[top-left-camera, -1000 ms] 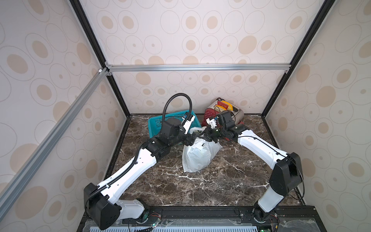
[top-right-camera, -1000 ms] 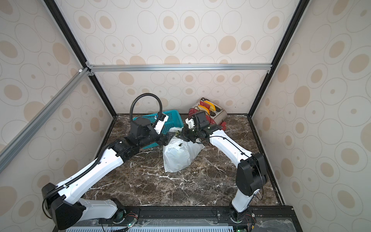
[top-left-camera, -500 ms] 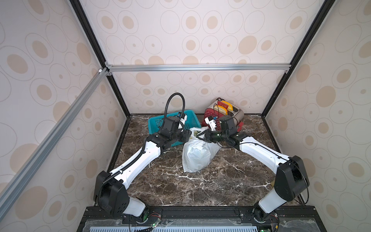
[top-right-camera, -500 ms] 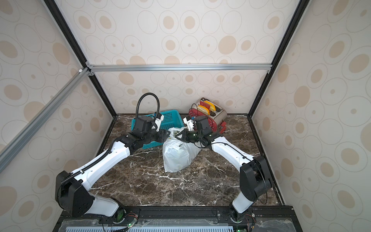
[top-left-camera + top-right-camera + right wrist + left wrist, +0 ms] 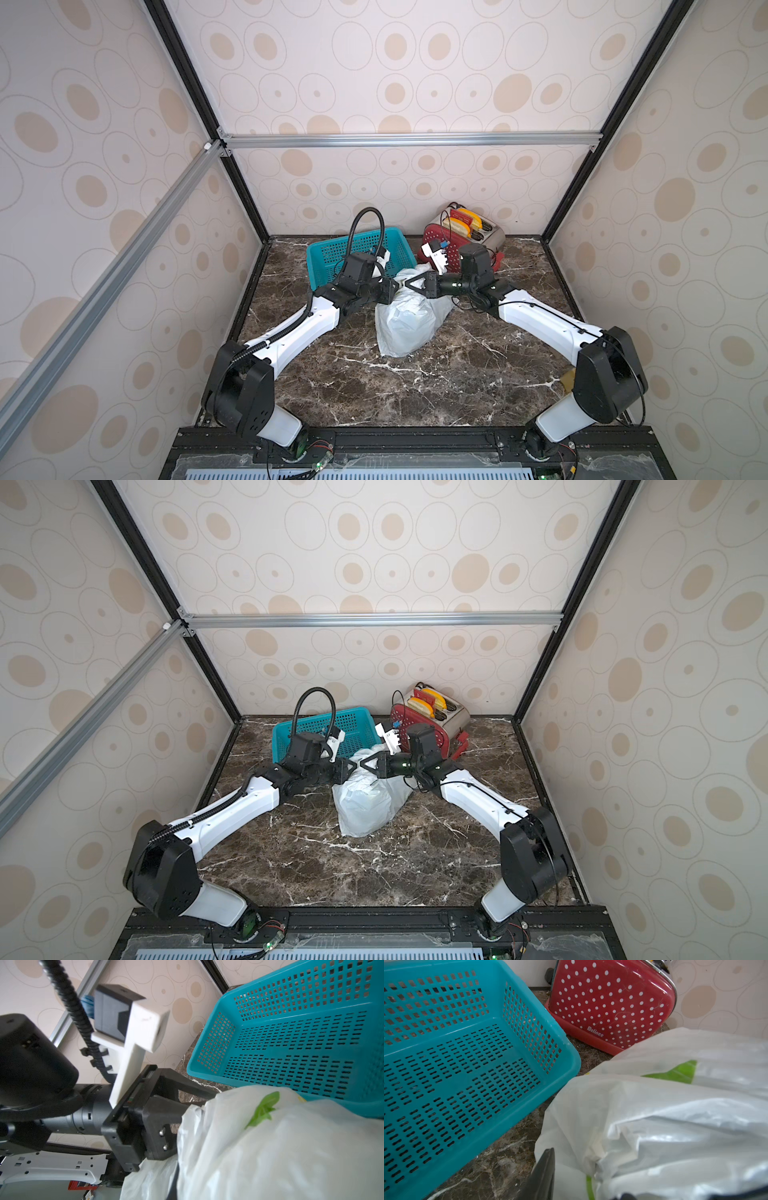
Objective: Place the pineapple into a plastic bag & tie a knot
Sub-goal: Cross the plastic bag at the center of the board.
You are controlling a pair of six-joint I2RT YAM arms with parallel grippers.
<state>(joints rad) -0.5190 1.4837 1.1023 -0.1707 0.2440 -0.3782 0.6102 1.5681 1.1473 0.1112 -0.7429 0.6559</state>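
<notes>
The right gripper (image 5: 409, 286) is pinching with its black tapered fingers drawn together to a point, clamping a gathered fold at the top of the plastic bag (image 5: 405, 324) just in front of the teal mesh basket (image 5: 328, 257). The left gripper (image 5: 394, 289) is reaching toward that same gathered top, also just in front of the basket, and pressing into the plastic. In the right wrist view its two angular black fingers (image 5: 166, 1105) are standing part-way apart. Their tips are disappearing behind the white film, so I cannot tell whether they are gripping a fold or only touching it.

The bag is standing upright on the table (image 5: 374, 386), with its gathered end just beside the basket's near corner and its bulging body beneath it. The film is showing thin, milky and translucent, creased into soft glossy folds, with the pineapple's bright green leaves (image 5: 264, 1107) showing through near the top.

The basket is sitting open side up, rectangular, in smooth rigid teal plastic, its walls pierced with small square holes and its floor with rows of short slots. Just beside the basket a toaster (image 5: 610, 1005) is standing, rounded at the shoulders, with glossy red sides dotted white and a brushed metal end. The table is showing dark polished marble crossed by thin white veins.
</notes>
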